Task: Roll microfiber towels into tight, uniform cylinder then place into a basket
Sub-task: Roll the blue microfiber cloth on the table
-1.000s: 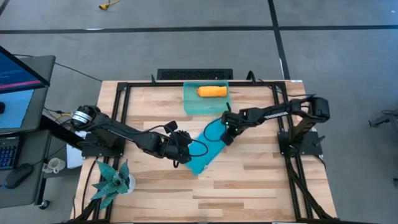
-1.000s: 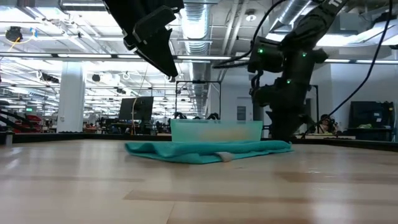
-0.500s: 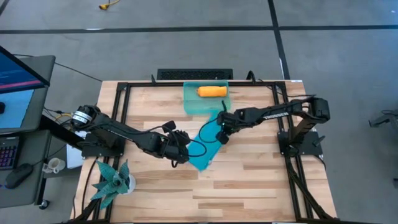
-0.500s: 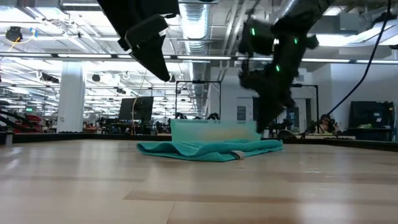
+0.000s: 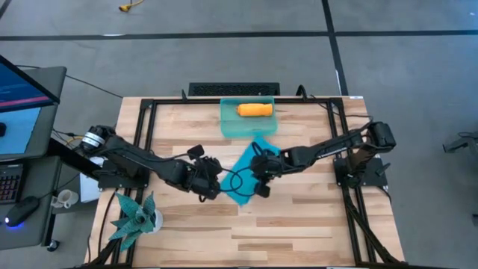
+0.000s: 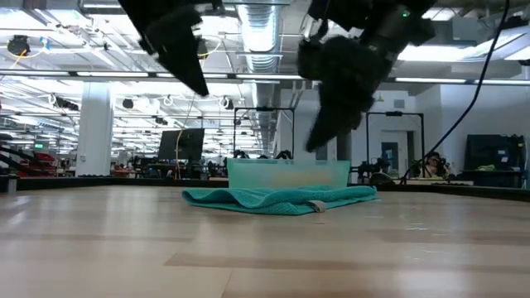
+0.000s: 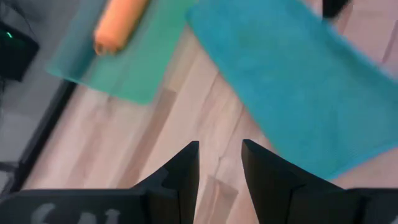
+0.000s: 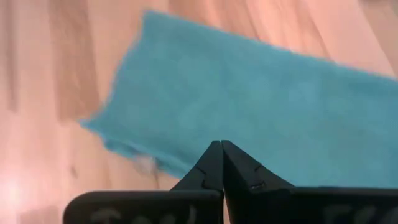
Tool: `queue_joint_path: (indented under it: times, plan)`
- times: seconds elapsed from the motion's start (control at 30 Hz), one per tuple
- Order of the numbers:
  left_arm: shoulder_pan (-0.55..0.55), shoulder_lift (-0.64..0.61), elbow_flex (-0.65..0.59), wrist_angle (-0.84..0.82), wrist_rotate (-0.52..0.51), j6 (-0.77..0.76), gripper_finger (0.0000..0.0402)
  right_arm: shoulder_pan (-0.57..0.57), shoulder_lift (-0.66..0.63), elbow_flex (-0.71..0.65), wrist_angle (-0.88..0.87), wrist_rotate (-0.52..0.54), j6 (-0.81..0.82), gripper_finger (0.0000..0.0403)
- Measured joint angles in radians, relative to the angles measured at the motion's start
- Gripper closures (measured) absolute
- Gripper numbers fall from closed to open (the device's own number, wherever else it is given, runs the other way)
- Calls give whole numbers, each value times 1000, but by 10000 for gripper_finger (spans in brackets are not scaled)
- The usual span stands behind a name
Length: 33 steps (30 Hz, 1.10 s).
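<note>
A teal-blue towel [image 5: 245, 170] is lying on the pale wood-grain table [image 5: 299, 217], showing a small whitish tag [image 6: 315, 207] at its edge. An orange towel roll [image 5: 255, 110] is sitting in the translucent sea-green basket [image 5: 231, 125]. Both arms are showing dark, near-black grippers, the left gripper [image 7: 219, 163] and the right gripper [image 8: 221, 163], and a black frame [image 5: 149, 112] is bordering the table.

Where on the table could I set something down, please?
Bare wood lies along the near edge, right of the plant, below the teal towel. Mid-table is crowded: both grippers flank it, with the basket behind.
</note>
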Motion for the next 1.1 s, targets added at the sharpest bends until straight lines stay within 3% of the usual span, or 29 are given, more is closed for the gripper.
queue_joint_path:
  times: [0.3,0.57,0.87,1.1]
  plan:
    - [-141,-70,0,-1,-150,-24,287,28,116,3,287,-46,-9,382]
    - [-158,-70,0,2,-176,14,287,88,250,93,308,-72,-15,386]
    - [-144,-70,0,2,-177,13,287,107,322,217,59,-69,-47,384]
    - [-144,-70,0,0,-147,11,287,153,321,229,-53,-71,9,384]
